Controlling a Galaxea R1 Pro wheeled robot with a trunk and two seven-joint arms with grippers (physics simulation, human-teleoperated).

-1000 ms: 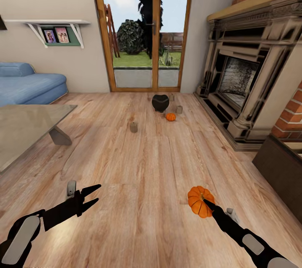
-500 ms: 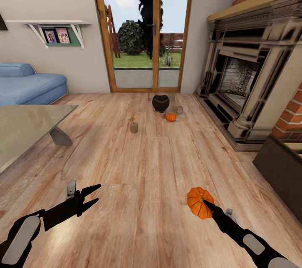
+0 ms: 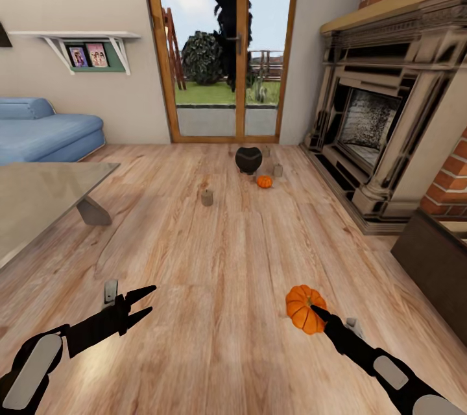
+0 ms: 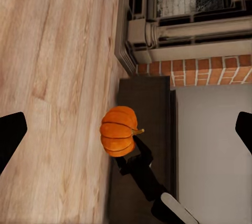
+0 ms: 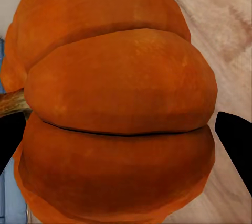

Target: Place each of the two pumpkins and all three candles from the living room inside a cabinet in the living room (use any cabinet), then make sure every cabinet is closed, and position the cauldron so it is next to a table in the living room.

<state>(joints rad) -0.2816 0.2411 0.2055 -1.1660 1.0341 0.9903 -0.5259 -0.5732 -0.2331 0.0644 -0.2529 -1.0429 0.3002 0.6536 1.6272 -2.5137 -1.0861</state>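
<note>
My right gripper [image 3: 314, 312] is shut on the larger pumpkin [image 3: 302, 307], held low over the wood floor at the front right. In the right wrist view that pumpkin [image 5: 115, 103] bulges between the two black fingers. My left gripper [image 3: 144, 301] hangs open at the front left, holding nothing, and its wrist view looks across at the held pumpkin [image 4: 119, 130]. Far ahead by the glass door stands the black cauldron [image 3: 248, 159], with the small pumpkin [image 3: 264, 181] beside it. Three candles stand on the floor: one [image 3: 207, 198] left of the cauldron, another [image 3: 277, 170] at its right, a third [image 3: 265, 151] behind. The dark cabinet [image 3: 433, 266] is at the right edge.
The glossy grey table [image 3: 39, 198] fills the left side, with a blue sofa [image 3: 45, 133] behind it. A brick fireplace [image 3: 376, 130] runs along the right wall beyond the cabinet. Wood floor stretches between me and the door [image 3: 224, 45].
My right gripper has drifted slightly left with the larger pumpkin. The left arm and the things on the floor have not moved.
</note>
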